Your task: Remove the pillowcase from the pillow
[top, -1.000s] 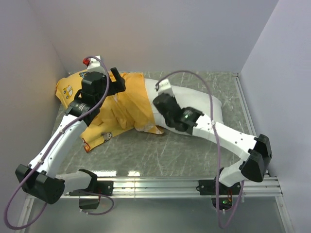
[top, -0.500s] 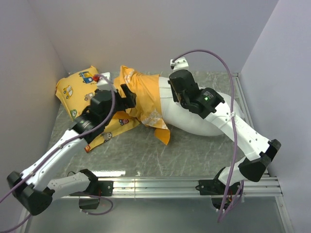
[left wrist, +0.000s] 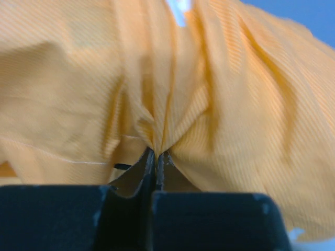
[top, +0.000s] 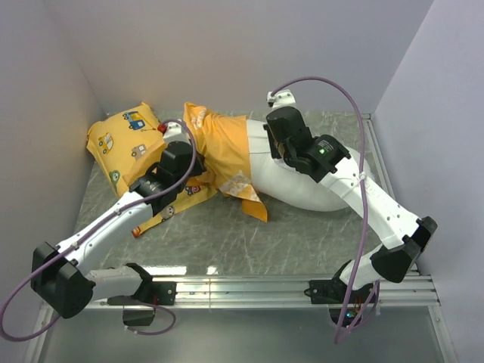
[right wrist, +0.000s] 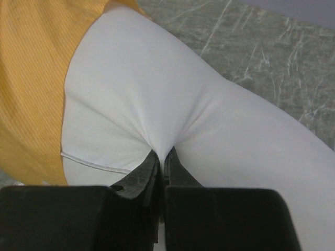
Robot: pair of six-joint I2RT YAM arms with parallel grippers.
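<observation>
The orange pillowcase (top: 223, 144) lies bunched over the left end of the white pillow (top: 302, 185), which stretches to the right across the table. My left gripper (top: 195, 157) is at the left side of the pillowcase's orange part; in the left wrist view its jaws (left wrist: 157, 152) are shut on a pinched fold of the orange pillowcase (left wrist: 220, 94). My right gripper (top: 277, 148) is on the pillow just right of the orange edge. In the right wrist view it (right wrist: 162, 152) is shut on a pucker of the white pillow (right wrist: 209, 120), with the pillowcase (right wrist: 31, 78) at the left.
The yellow part of the pillowcase printed with little vehicles sits at the back left against the wall, its lower part under my left arm. The grey marbled table (top: 302, 234) is walled on three sides, with a metal rail (top: 265, 287) along the front edge.
My left gripper has gone from open to shut on the pillowcase. The right arm swung up and back with the pillow a second ago and has hardly moved since.
</observation>
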